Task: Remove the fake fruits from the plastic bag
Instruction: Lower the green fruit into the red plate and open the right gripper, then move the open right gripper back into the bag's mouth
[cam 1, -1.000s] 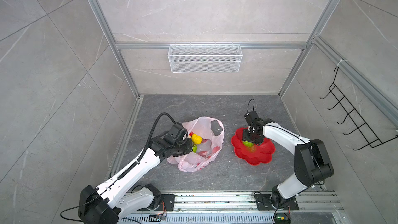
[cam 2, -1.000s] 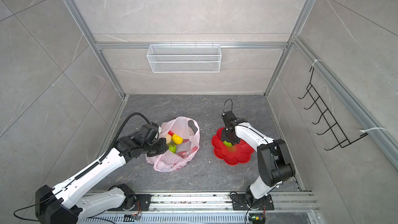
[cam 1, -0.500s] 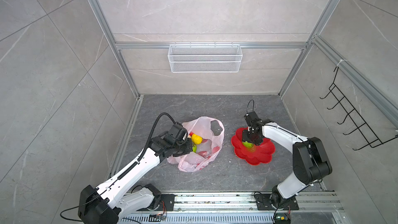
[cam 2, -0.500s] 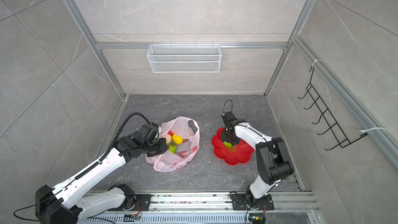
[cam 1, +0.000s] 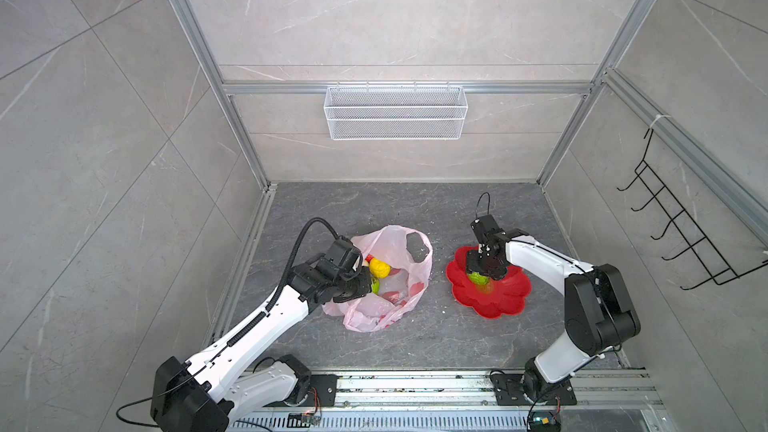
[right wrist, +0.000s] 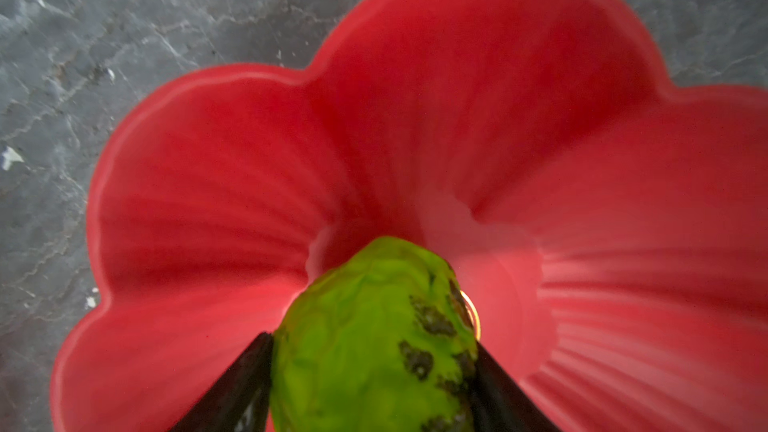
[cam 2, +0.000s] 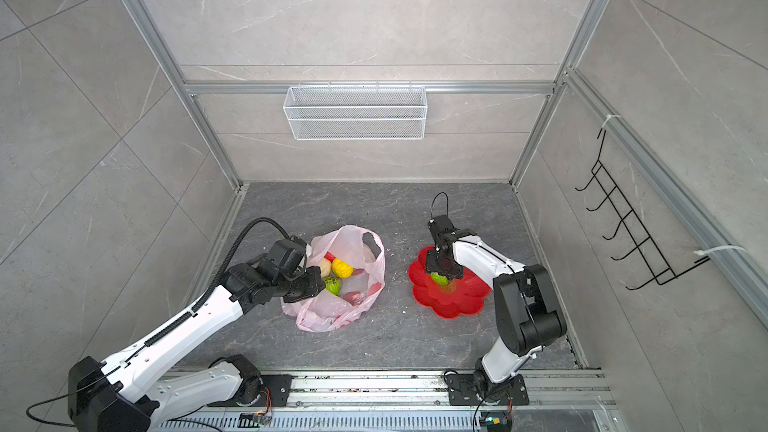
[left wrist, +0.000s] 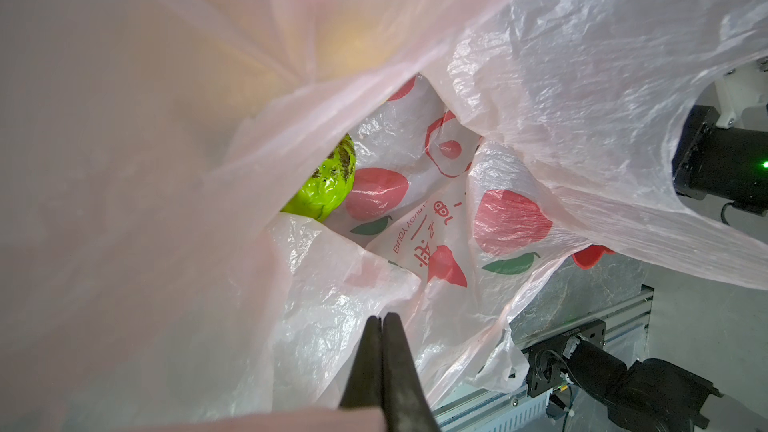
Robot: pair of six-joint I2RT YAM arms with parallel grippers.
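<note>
Left wrist view: the left gripper (left wrist: pixel 381 320) is shut tight and pinches a fold of the bag (left wrist: pixel 540 76). A green lump (left wrist: pixel 328 184) lies deeper inside the bag, ahead of the tips. The right gripper (right wrist: pixel 374 340) is partly open and squeezes a green fruit (right wrist: pixel 361 371) from both sides, low over the red dish (right wrist: pixel 208 180).

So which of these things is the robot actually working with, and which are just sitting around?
Part of the job:
- plastic bag
- fake fruits lying inside it
- green fruit between the fingers of the right end effector
- red flower-shaped dish below that fruit

Just sitting around:
- white wire basket on the back wall
- black hook rack on the side wall
</note>
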